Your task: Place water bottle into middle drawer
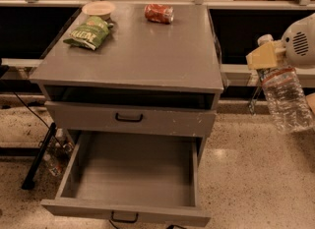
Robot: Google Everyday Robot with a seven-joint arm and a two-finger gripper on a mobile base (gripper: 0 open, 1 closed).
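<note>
The water bottle [288, 100], clear and crinkled, hangs at the right edge of the camera view, off to the right of the cabinet and above the floor. My gripper [268, 58], with tan fingers [263, 56] on a white wrist, is shut on the bottle's upper end. The bottle's body tilts down to the right. The middle drawer [74, 166] is pulled open at the bottom of the cabinet, its grey floor bare and its black loop handle at the front. It lies well to the left of and below the bottle.
On the cabinet top [147, 56] lie a red soda can [158, 13], a green snack bag [89, 32] and a tan bowl [98, 9]. A shut drawer front [162, 121] sits above the open one. A black stand leg [37, 161] rests on the floor at left.
</note>
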